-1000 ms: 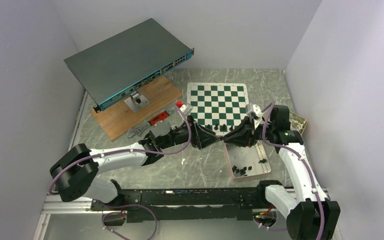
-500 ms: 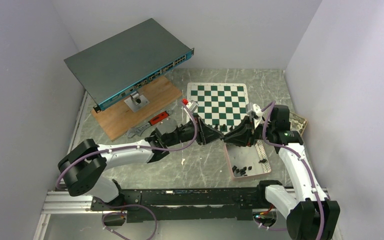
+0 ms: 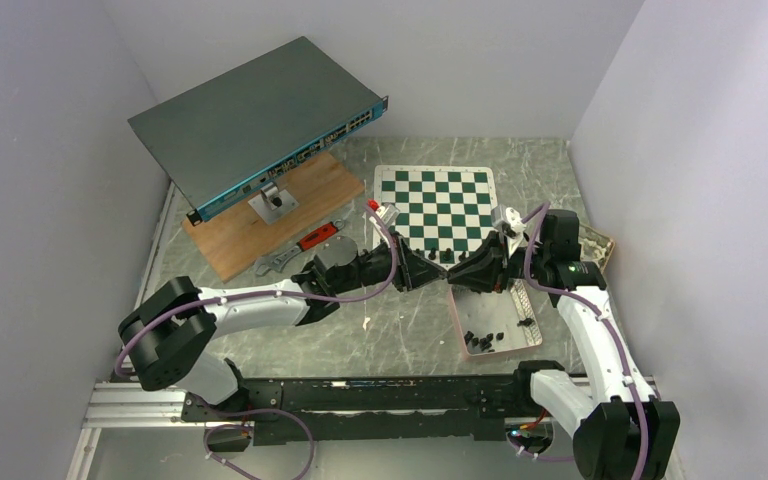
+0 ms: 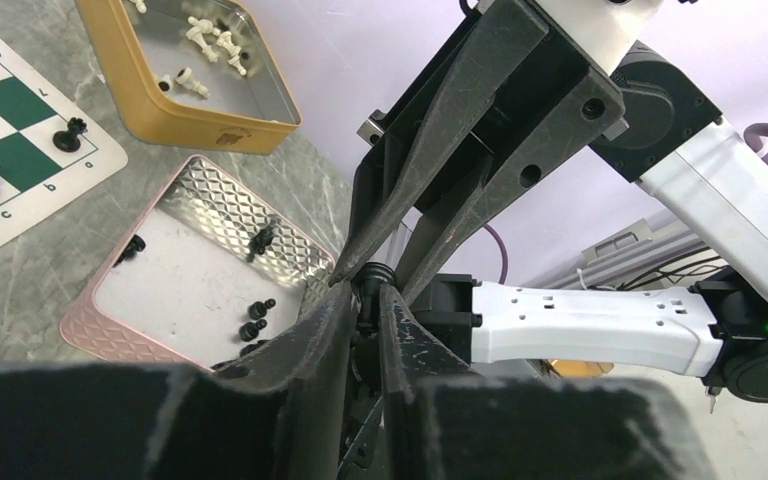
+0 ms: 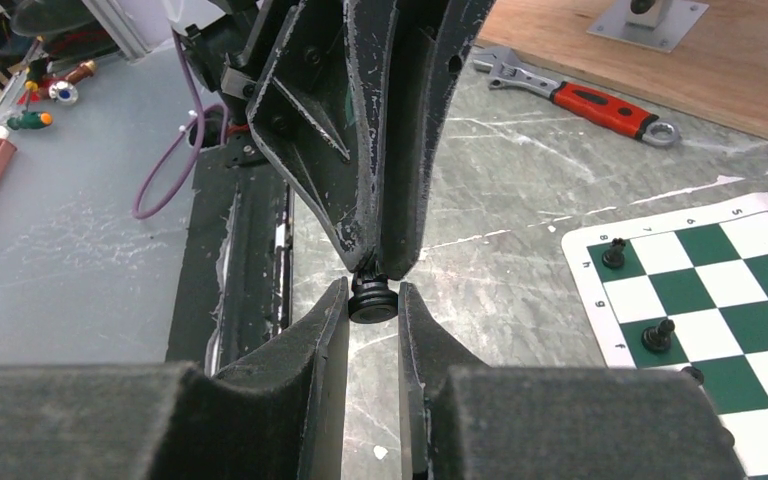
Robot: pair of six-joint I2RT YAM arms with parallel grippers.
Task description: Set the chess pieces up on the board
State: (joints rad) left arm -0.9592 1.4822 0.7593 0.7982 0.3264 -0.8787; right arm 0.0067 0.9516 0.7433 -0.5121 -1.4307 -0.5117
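Black fingers of the left tool (image 4: 364, 305) are closed on the thin top of one black chess piece (image 5: 372, 299). The right tool (image 5: 373, 312) is closed on its round base. So both tools grip the same piece, tip against tip, above the desk (image 3: 390, 330). This meeting point lies between the near edge of the board (image 3: 436, 172) and the far corner of the pink tray (image 4: 222, 188). A few other black pieces (image 5: 657, 335) stand on the nearest board squares, and more pieces (image 3: 481, 340) lie inside the tray.
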